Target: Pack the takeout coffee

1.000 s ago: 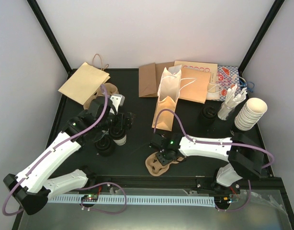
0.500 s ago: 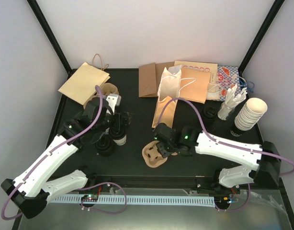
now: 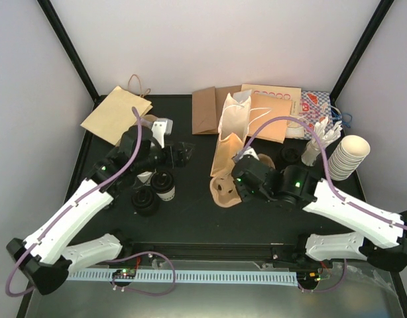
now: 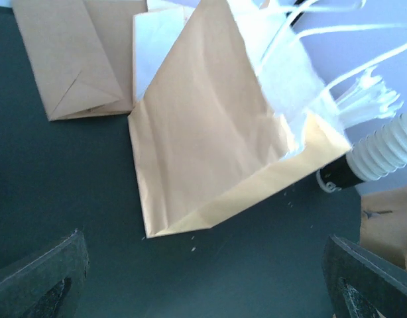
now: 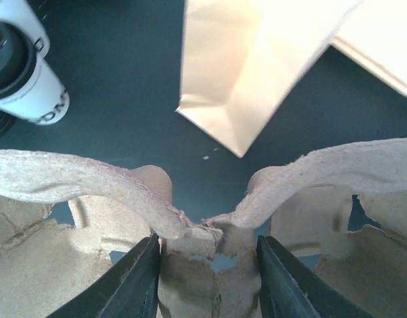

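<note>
Black tabletop (image 3: 190,218) between pale lilac walls (image 3: 210,46).

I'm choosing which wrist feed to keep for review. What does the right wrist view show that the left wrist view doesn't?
Right wrist only: the right end effector clamped on the brown moulded-pulp cup carrier, plus a cream-white paper cup with black lid. Left wrist only: flat folded brown paper bags, a stack of lidless white cups, and the open left end effector. Both: the tan paper bag on the dark tabletop.
</note>
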`<state>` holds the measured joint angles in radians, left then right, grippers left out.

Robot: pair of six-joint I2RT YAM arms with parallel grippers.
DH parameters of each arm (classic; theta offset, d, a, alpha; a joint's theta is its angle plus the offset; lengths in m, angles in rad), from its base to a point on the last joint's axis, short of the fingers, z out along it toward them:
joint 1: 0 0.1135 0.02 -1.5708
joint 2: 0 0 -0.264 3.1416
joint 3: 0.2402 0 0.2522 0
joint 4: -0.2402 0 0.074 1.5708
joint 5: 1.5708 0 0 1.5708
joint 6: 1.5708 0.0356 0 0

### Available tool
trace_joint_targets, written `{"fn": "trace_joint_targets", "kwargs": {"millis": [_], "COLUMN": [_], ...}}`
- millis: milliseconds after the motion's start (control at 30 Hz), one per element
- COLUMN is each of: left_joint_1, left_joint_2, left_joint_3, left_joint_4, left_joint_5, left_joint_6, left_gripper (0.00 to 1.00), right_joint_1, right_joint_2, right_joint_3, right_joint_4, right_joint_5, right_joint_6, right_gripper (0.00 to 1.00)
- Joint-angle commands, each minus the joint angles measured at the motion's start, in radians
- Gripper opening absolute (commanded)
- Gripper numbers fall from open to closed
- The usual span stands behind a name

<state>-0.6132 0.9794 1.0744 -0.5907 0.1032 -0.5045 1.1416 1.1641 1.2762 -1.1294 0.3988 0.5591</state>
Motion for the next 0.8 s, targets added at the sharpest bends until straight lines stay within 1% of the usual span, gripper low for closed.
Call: {"fn": "trace_joint_targets", "kwargs": {"millis": [0, 133, 333, 433, 533, 667, 733, 767], "left_joint_1": [-0.027, -0.069, -0.146, -0.155, -0.157, -0.156, -0.156, -0.155], "left_joint_2": [0.088, 0.207, 0.467, 0.577, 0.677, 0.782, 0.818, 0.833], "left_joint_3": [0.119, 0.223, 0.480, 0.587, 0.677, 0.772, 0.809, 0.820], "left_joint_4": [0.111, 0.094, -0.019, -0.083, -0.145, -0.210, -0.234, -0.239], "left_joint_5": [0.010, -0.045, -0.152, -0.185, -0.210, -0.283, -0.315, -0.326], "left_joint_6": [-0.068, -0.068, 0.009, 0.034, 0.050, 0.083, 0.097, 0.103], "left_gripper": [0.99, 0.99, 0.99, 0.99, 0.99, 0.96, 0.93, 0.90], "right_joint_1": [-0.029, -0.038, -0.043, -0.043, -0.044, -0.044, -0.043, -0.043], "right_joint_2": [-0.045, -0.087, -0.169, -0.215, -0.259, -0.293, -0.297, -0.297], "right_joint_3": [0.082, 0.150, 0.197, 0.207, 0.209, 0.206, 0.208, 0.209], "right_joint_4": [-0.094, -0.156, -0.192, -0.185, -0.155, -0.123, -0.121, -0.120], "right_joint_5": [0.144, 0.250, 0.397, 0.455, 0.466, 0.458, 0.453, 0.450], "right_joint_6": [-0.008, 0.011, 0.045, 0.058, 0.045, 0.020, 0.015, 0.009], "right_gripper": [0.41, 0.41, 0.41, 0.41, 0.41, 0.40, 0.40, 0.40]}}
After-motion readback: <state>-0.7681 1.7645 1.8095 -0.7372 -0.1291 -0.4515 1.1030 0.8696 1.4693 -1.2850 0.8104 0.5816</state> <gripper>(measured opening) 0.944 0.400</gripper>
